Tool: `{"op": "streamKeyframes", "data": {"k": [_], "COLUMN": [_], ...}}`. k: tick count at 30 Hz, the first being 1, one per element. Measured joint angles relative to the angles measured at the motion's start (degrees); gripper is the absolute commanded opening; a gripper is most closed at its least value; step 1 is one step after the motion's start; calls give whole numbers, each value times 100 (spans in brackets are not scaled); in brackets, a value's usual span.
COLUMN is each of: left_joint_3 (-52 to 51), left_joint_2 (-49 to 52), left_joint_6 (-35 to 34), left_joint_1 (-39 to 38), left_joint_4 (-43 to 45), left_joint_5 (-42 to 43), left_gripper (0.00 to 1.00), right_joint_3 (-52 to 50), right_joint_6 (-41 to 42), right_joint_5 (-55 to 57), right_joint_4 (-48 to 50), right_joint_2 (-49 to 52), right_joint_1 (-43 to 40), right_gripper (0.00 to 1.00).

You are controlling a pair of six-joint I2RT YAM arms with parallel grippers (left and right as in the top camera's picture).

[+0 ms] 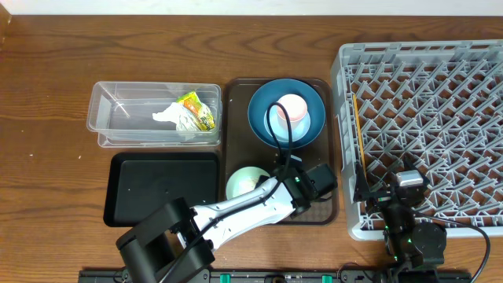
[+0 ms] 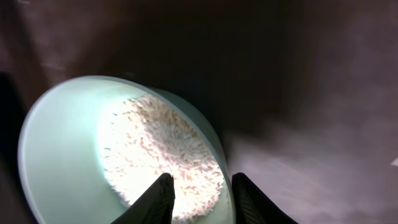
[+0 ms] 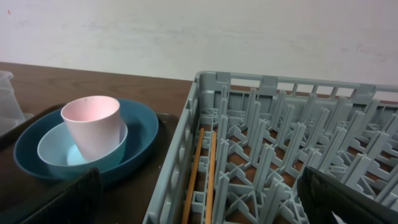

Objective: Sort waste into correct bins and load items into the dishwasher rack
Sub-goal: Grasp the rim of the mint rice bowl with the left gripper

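The pale mint-green bowl (image 1: 242, 182) sits at the near-left corner of the large brown serving tray (image 1: 233, 126), with loose white rice grains (image 2: 161, 149) heaped against the side of its floor nearest the left gripper (image 2: 202, 183). That gripper is narrowed astride the bowl's rim at the bowl's four o'clock. One finger stands inside over the rice and the other outside the wall, but it has yet to pinch the rim.

The step in hand looks like emptying the rice. At nine o'clock from the bowl, just off the serving tray, lies the shallow black rectangular tray (image 1: 161, 189), bare and probably the bin for it. The clear rectangular plastic tub (image 1: 118, 118) at eleven o'clock already holds the crumpled white paper tissue (image 1: 169, 118) and the small yellow-green snack wrapper (image 1: 196, 110).

To do it well, lift the bowl level, since a one-sided rim grip lets it swing. Clear the serving tray's lip and carry the bowl well over the middle of the black tray. Roll the wrist slowly so the grains slide out over the side away from the fingers.

At one o'clock the large round dark-blue plate (image 3: 143, 124) carries the small light-blue bowl (image 3: 56, 149) and the small pink cup (image 3: 93, 124). At three o'clock is the large square grey plastic rack (image 1: 343, 118), with two thin orange-brown sticks (image 3: 199, 168) along its left wall. The right gripper (image 3: 199, 177) waits at the rack's near-left corner, its fingers spread wide and empty.
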Motion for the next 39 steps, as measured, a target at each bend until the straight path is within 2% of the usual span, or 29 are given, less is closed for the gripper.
{"op": "streamKeyframes", "data": {"k": [6, 17, 39], "left_joint_3": [-2, -2, -210], "left_joint_2": [0, 0, 0], "left_joint_6": [-7, -251, -433], "left_joint_1": [11, 11, 11], "left_joint_4": [-48, 35, 450], "left_joint_5": [-341, 35, 116], "left_gripper": [34, 35, 33], "right_joint_3": [0, 0, 0], "right_joint_6": [0, 0, 0], "right_joint_5": [0, 0, 0], "right_joint_4": [0, 0, 0], "right_joint_2": [0, 0, 0], "right_joint_1": [0, 0, 0], "right_gripper": [99, 99, 99]}}
